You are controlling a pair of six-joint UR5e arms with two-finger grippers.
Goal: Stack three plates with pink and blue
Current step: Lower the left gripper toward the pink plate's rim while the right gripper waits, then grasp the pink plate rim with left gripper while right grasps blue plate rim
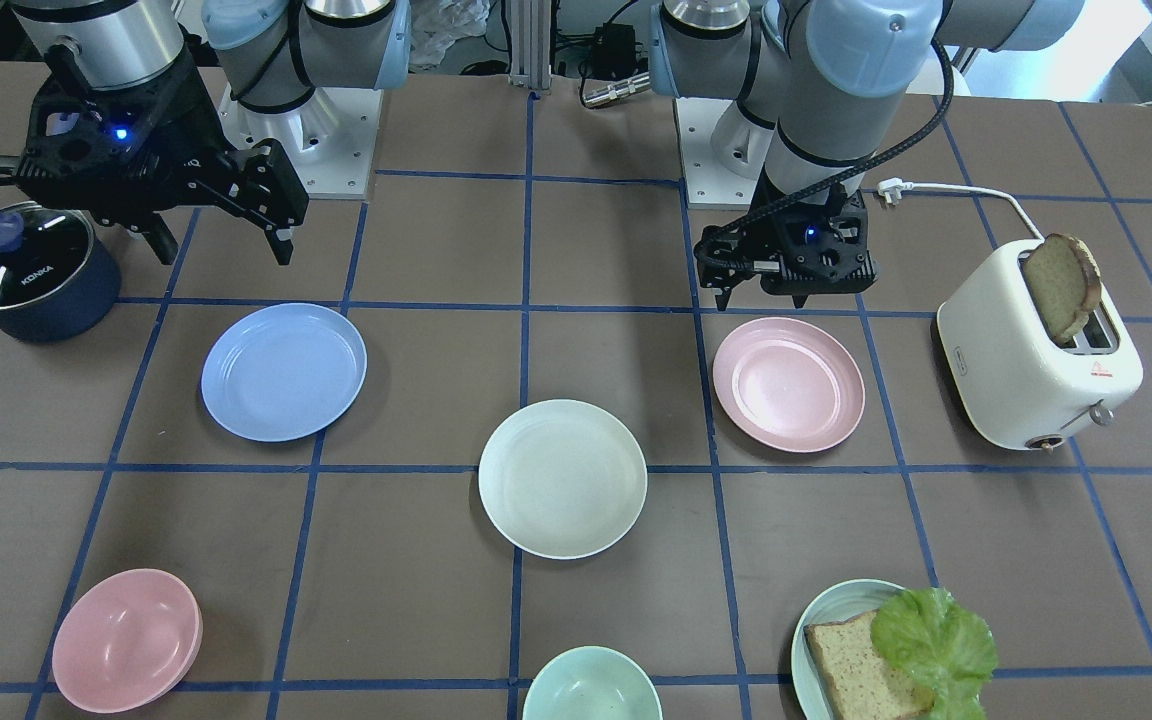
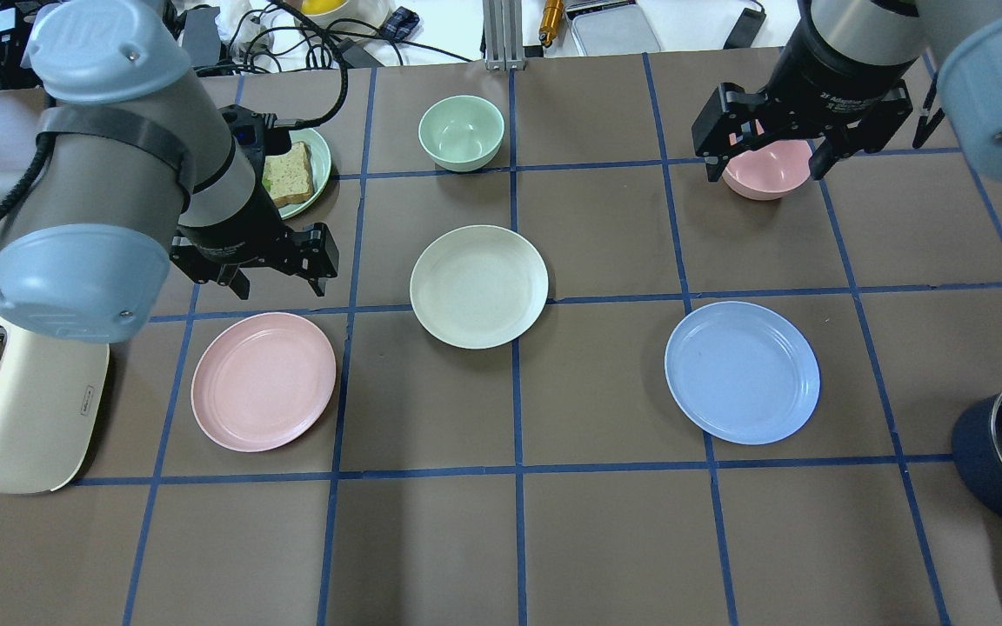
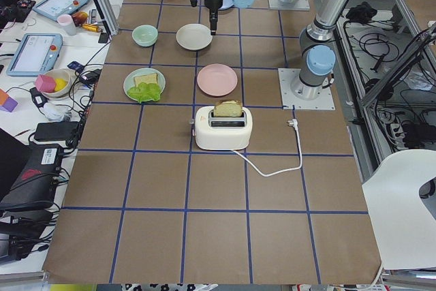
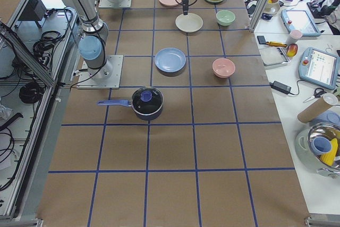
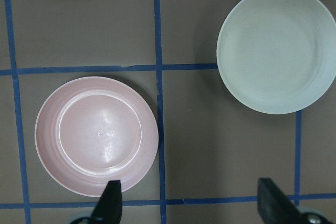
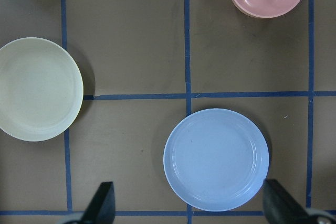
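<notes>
Three plates lie apart on the brown table. The light blue plate (image 1: 283,372) (image 2: 742,372) (image 6: 216,159) is on the robot's right. The pale pink plate (image 1: 788,384) (image 2: 263,381) (image 5: 96,136) is on its left. The cream-white plate (image 1: 562,478) (image 2: 478,286) (image 5: 276,49) lies between them. My left gripper (image 1: 766,298) (image 2: 279,287) (image 5: 191,203) hovers open and empty above the table, beside the pink plate's edge. My right gripper (image 1: 224,250) (image 2: 764,171) (image 6: 189,205) hangs open and empty high above the table near the blue plate.
A pink bowl (image 1: 126,640) and a green bowl (image 1: 591,685) sit along the far edge. A teal plate (image 1: 816,625) holds bread and lettuce. A white toaster (image 1: 1026,370) with a bread slice stands beside the pink plate. A lidded dark pot (image 1: 26,270) stands near the blue plate.
</notes>
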